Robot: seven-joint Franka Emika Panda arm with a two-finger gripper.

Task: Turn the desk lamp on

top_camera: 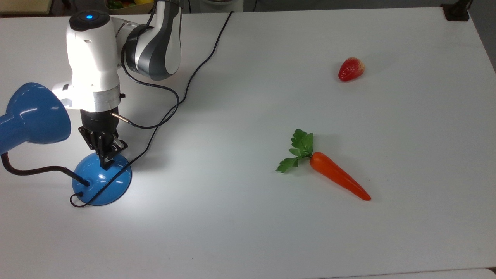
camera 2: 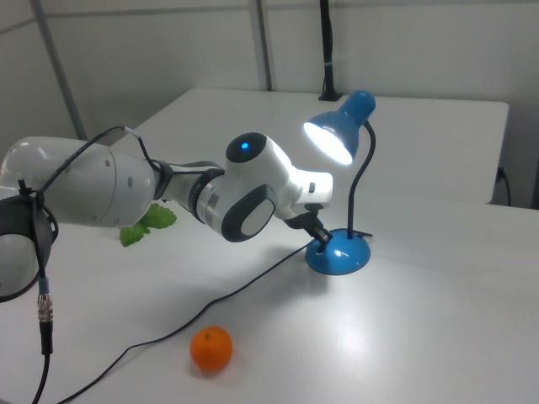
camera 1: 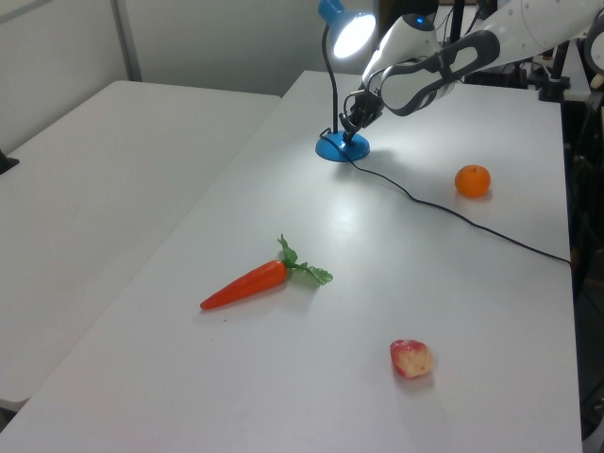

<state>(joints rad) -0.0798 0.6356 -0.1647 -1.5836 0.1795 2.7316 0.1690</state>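
Note:
The desk lamp stands at the top view's left, with its blue cone shade (top_camera: 35,116), black bendy neck (top_camera: 35,169) and round blue base (top_camera: 102,186). Its shade glows white inside in the left view (camera 1: 353,33) and in the right view (camera 2: 330,141), and a bright patch lies on the table around the base. My gripper (top_camera: 104,166) points down at a slant with its black fingers shut, and its tip rests on the upper part of the base (camera 2: 338,254). The same contact appears in the left view, gripper (camera 1: 349,133) on base (camera 1: 340,149).
The lamp's black cord (top_camera: 201,62) runs from the base across the table to the far edge. A toy carrot (top_camera: 337,178) lies mid-table, and a strawberry (top_camera: 351,69) lies toward the top view's right. An orange (camera 2: 210,348) sits near the cord.

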